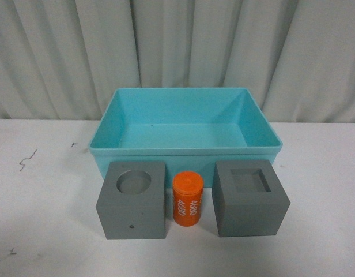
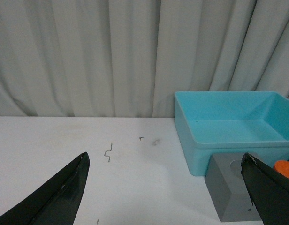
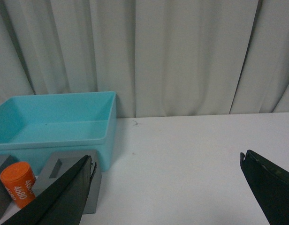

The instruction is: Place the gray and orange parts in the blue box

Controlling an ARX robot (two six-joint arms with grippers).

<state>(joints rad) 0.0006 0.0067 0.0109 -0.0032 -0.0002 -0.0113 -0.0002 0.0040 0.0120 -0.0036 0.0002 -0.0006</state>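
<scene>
Front view: blue box point(image 1: 183, 151) empty; round-recess cube point(image 1: 131, 216), square-recess cube point(image 1: 249, 213), orange cylinder point(image 1: 187, 202) sat outside. Left tool point(image 2: 165, 155), right tool point(image 3: 166, 157) gaped, empty.

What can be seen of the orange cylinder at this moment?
The orange cylinder is a small, smooth, plastic-looking can with a slightly wider band around its flat top. "4680" is printed in white, running lengthwise down its side. It stands upright on the white table, just in front of the blue box, between the gray cube with a round recess and the gray cube with a square recess, with a narrow gap to each. Nothing holds it.
</scene>
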